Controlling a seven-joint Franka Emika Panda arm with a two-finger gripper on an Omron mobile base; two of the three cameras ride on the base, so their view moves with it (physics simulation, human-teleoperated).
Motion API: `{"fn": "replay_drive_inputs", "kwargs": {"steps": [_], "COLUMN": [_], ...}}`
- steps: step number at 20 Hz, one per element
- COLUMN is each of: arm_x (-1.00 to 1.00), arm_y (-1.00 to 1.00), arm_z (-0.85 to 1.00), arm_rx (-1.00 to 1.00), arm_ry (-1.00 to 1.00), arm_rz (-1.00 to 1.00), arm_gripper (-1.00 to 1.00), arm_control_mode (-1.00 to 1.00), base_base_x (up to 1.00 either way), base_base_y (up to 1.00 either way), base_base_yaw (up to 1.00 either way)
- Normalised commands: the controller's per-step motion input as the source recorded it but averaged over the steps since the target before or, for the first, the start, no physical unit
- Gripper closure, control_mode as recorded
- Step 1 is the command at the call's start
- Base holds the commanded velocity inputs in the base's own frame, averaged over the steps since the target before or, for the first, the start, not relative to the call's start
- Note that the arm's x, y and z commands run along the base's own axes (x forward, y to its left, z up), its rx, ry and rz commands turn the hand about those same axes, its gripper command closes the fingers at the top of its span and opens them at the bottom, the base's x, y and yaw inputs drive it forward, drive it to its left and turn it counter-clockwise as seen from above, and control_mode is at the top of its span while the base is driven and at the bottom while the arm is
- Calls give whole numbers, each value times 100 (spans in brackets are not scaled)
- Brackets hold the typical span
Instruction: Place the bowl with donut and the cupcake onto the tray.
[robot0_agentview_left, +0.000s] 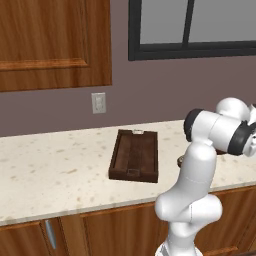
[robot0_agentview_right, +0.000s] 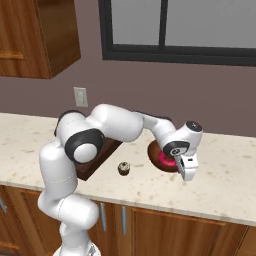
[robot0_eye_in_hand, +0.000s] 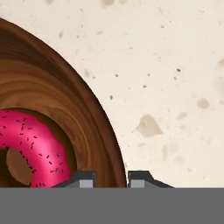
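The brown wooden bowl (robot0_eye_in_hand: 57, 87) stands on the counter with the pink-iced donut (robot0_eye_in_hand: 39, 140) inside it. My gripper (robot0_eye_in_hand: 111, 178) is shut on the bowl's rim, one fingertip inside and one outside. From the right base view the gripper (robot0_agentview_right: 186, 170) reaches down at the near right edge of the bowl (robot0_agentview_right: 156, 150), where the donut (robot0_agentview_right: 166, 160) shows. The small cupcake (robot0_agentview_right: 123, 169) sits on the counter left of the bowl. The dark tray (robot0_agentview_left: 134, 155) lies further left, with nothing on it, and my arm partly hides the tray (robot0_agentview_right: 95, 161) in the right base view.
The pale speckled counter (robot0_agentview_left: 55, 170) runs along the wall, with its front edge near the base. A wall outlet (robot0_agentview_left: 98, 103) is behind the tray, a wooden cabinet (robot0_agentview_left: 50, 40) hangs upper left, and a dark-framed window (robot0_agentview_right: 175, 30) is above.
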Motion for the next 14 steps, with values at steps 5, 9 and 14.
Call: {"fn": "replay_drive_inputs", "kwargs": {"steps": [5,9,14], "arm_x": [0,-3,12], "arm_y": [0,14,13], "arm_z": [19,5,4], "arm_rx": [1,4,4], "arm_ry": [0,-3,-10], "arm_rz": [1,13,10], "arm_gripper": [100,100,100], "arm_control_mode": [-100,-100,-100], "base_base_x": [0,0,0], "base_base_y": [0,0,0], "base_base_yaw": [0,0,0]}}
